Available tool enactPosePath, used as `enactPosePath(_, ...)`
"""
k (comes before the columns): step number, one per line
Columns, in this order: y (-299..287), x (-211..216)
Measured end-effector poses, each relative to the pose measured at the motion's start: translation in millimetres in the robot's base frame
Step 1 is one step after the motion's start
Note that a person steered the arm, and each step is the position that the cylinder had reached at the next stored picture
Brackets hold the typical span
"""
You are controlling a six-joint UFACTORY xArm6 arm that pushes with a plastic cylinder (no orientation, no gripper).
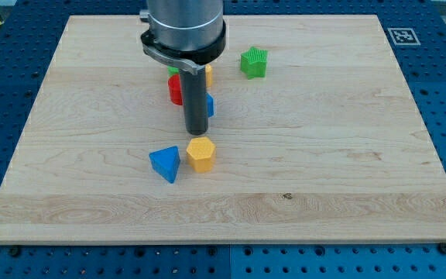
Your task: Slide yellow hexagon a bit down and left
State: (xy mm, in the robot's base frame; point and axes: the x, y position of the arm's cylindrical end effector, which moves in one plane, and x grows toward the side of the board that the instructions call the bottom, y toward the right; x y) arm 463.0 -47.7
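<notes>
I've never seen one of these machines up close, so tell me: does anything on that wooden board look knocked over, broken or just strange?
Nothing stands out. The blocks lie flat and whole on the wooden board. My tip sits just above the yellow hexagon, with the blue triangle beside it. The green star sits apart. The arm partly hides a red, a blue and a yellow block.

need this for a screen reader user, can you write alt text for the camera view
My tip rests on a wooden board just above a yellow hexagon, with a blue triangle to the hexagon's left. Red, blue and yellow-orange blocks sit partly hidden behind the rod; a green star lies toward the view's top.
</notes>
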Motion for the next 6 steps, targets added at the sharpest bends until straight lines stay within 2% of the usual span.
enactPosePath(3,-2,-19)
enactPosePath(4,23,-10)
enactPosePath(5,33,28)
enactPosePath(6,-11,51)
